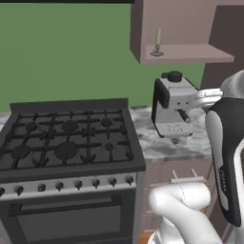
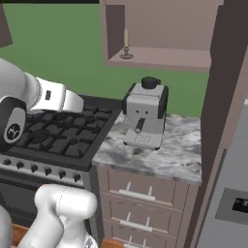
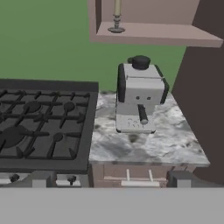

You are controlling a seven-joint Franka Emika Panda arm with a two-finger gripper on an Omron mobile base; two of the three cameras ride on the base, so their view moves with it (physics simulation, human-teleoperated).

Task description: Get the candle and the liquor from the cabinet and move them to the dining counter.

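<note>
The candle (image 1: pixel 157 44) stands upright at the near left of the cabinet (image 1: pixel 190 52) shelf, above the coffee machine (image 1: pixel 173 105), while the gripper (image 3: pixel 111 180), jaws spread wide and empty, sits low and well short, presumably lining up its reach.

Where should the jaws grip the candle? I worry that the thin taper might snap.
Grip the candle low, on its metal candlestick stem just above the round foot, coming level from the cabinet's open front. It stands upright near the shelf's left wall, so approach straight in.
</note>
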